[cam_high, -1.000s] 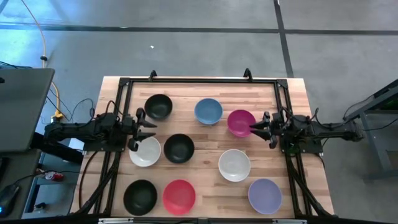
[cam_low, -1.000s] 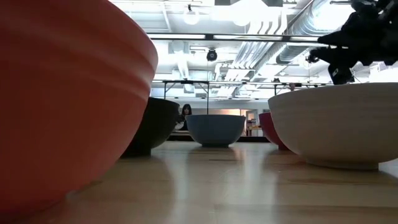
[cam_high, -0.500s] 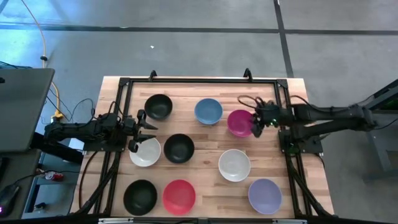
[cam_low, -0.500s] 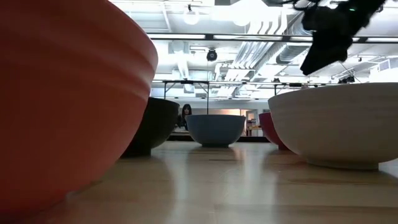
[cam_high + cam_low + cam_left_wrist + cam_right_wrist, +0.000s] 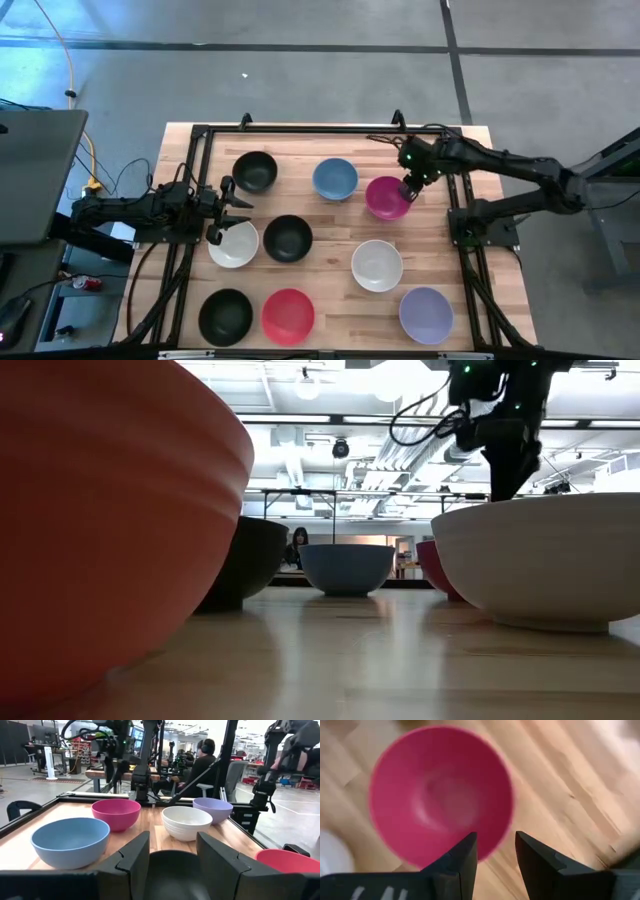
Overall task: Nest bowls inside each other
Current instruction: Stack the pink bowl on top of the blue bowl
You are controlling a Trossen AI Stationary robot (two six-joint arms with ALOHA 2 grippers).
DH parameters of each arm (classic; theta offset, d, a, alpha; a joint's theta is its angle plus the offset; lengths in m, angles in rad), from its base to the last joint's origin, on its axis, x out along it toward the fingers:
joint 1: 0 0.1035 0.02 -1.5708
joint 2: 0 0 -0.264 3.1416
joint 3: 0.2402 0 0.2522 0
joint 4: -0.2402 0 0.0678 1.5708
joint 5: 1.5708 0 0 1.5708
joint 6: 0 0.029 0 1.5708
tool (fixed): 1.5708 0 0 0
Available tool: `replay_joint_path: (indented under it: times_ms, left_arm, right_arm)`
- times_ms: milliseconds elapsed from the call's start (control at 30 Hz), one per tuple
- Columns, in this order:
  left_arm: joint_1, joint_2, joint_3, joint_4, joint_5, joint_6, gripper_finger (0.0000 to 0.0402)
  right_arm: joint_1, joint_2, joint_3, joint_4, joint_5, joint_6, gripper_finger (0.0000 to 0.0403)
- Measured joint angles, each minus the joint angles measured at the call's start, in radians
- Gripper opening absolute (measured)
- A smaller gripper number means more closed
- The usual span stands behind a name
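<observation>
Nine bowls stand upright and apart on the wooden table: black [image 5: 255, 171], blue [image 5: 335, 179], magenta [image 5: 385, 197], black [image 5: 288, 238], white [image 5: 233, 245], white [image 5: 377, 265], black [image 5: 225, 316], red [image 5: 288, 316], lavender [image 5: 426, 314]. My right gripper [image 5: 409, 190] points down, open, over the right side of the magenta bowl [image 5: 440, 795]. In its wrist view the fingers [image 5: 461, 857] stand above the bowl's rim. My left gripper [image 5: 237, 205] waits open at the table's left, level, facing the middle black bowl [image 5: 172, 870].
A black metal frame [image 5: 320, 130] borders the table top. Bare wood [image 5: 330, 270] shows between the bowls. In the low view the red bowl [image 5: 100, 510] and a white bowl [image 5: 540, 560] fill the foreground. A person [image 5: 202, 762] sits beyond the table.
My right arm has swung from the table's right edge up and toward the far edge. Its gripper has tipped from level to pointing down over the magenta bowl's right side. No bowl has moved.
</observation>
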Motion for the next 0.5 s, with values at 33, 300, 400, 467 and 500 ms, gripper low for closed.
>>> replay_joint_path:
  times_ms: [33, 300, 400, 467, 500]
  left_arm:
    - [0.0, 0.0, 0.0, 0.0, 0.0, -0.006, 0.0149]
    - [0.0, 0.0, 0.0, 0.0, 0.0, -0.023, 0.0149]
    - [0.0, 0.0, 0.0, 0.0, -0.011, -0.023, 0.0149]
    - [0.0, 0.0, 0.0, 0.0, -0.016, -0.03, 0.0149]
    - [0.0, 0.0, 0.0, 0.0, -0.016, -0.036, 0.0149]
  right_arm:
    - [-0.02, 0.007, 0.0, 0.006, -0.027, -0.032, 0.0126]
    - [-0.16, 0.06, 0.0, 0.011, -0.045, -0.106, 0.0126]
    - [-0.192, 0.109, 0.0, 0.011, -0.045, -0.083, 0.0126]
    - [-0.201, 0.147, 0.0, 0.011, -0.062, -0.084, 0.0126]
    - [-0.201, 0.165, 0.0, 0.012, -0.072, -0.091, 0.0126]
